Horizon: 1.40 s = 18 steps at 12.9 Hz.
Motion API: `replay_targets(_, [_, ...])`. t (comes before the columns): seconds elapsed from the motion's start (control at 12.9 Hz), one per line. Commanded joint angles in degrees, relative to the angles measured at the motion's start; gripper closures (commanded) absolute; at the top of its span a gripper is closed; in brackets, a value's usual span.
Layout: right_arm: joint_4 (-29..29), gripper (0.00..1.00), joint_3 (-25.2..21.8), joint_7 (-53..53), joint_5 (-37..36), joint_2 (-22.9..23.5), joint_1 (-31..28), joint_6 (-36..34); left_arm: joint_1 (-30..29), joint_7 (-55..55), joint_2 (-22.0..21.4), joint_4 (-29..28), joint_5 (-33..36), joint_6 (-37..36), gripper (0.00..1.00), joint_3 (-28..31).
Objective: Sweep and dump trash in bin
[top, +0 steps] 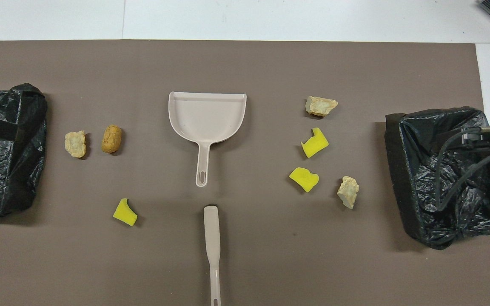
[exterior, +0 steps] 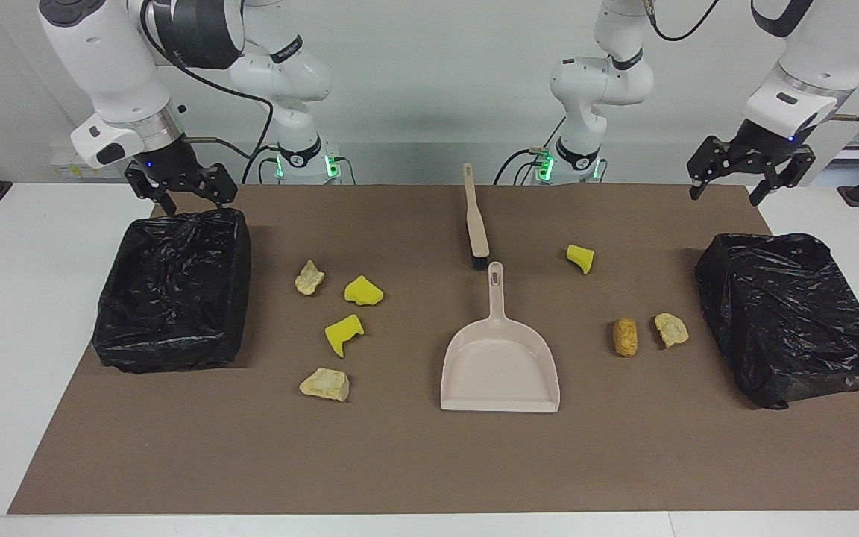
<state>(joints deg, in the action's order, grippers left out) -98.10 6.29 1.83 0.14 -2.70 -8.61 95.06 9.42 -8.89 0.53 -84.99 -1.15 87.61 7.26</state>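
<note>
Left tool [exterior: 750, 173]: up in the air over the bin at the left arm's end; fingers spread wide, holding nothing.
Right tool [exterior: 182, 186]: up over the other bin; fingers spread wide, holding nothing.
Trash, right arm's end: four lumps on the mat [exterior: 414, 462] between pan and bin; in the overhead view, a tan chunk [top: 320, 106] at 12 o'clock of the group, a yellow wedge [top: 314, 143] in the middle, a second yellow wedge [top: 304, 179] at 6, a pale chunk [top: 348, 192] at 4.
Trash, left arm's end: a golden-brown lump [top: 112, 138] with a pale chunk [top: 75, 143] just beside it at its 9 o'clock; a yellow wedge [top: 125, 212] at its 6, apart.
Dustpan [top: 206, 117]: mid-mat, empty, handle toward the robots.
Brush [top: 213, 250]: in line with the dustpan handle, nearer the robots, not touching it.
Bins: black-bagged, one at the left arm's end [exterior: 791, 313], one at the right arm's end [exterior: 176, 287].
</note>
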Motion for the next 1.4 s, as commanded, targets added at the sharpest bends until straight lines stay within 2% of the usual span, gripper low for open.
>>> replay_targets(0.0, [-2.1,0.00,0.3,0.6,1.0,-2.0,-0.4,0.1,0.0,0.4,-0.2,-0.2,-0.7,-0.2,0.00,-0.3])
replay_targets(0.16, [-2.2,0.00,0.3,0.5,1.0,-2.0,-0.5,0.1,0.7,0.6,-2.4,-4.1,-1.0,0.5,0.00,-1.0])
replay_targets(0.31, [-2.0,0.00,0.2,0.1,0.6,-2.0,-0.5,-1.1,3.6,4.6,-6.4,-11.9,-1.0,2.7,0.00,-2.8])
replay_targets(0.54, [-1.7,0.00,0.2,0.6,0.8,-1.9,-0.5,-1.8,12.5,14.5,-13.0,-26.4,-1.0,11.2,0.00,-3.0])
replay_targets(0.7, [-1.8,0.00,0.2,0.4,0.9,-2.0,-0.6,-1.8,18.5,20.2,-15.5,-32.9,-1.1,14.6,0.00,-3.0])
replay_targets(1.01, [-2.4,0.00,0.5,0.2,1.2,-1.5,1.6,-2.1,31.1,33.0,-16.2,-40.6,-1.2,20.3,0.00,-3.3])
replay_targets(1.17, [-3.6,0.00,0.6,0.7,1.2,-1.0,4.4,-3.1,37.1,38.7,-16.1,-45.6,-1.2,25.7,0.00,-3.4])
replay_targets(1.32, [-3.2,0.00,0.6,2.7,1.1,1.5,7.0,-2.4,44.4,46.7,-14.6,-51.3,-1.1,33.2,0.00,-3.3])
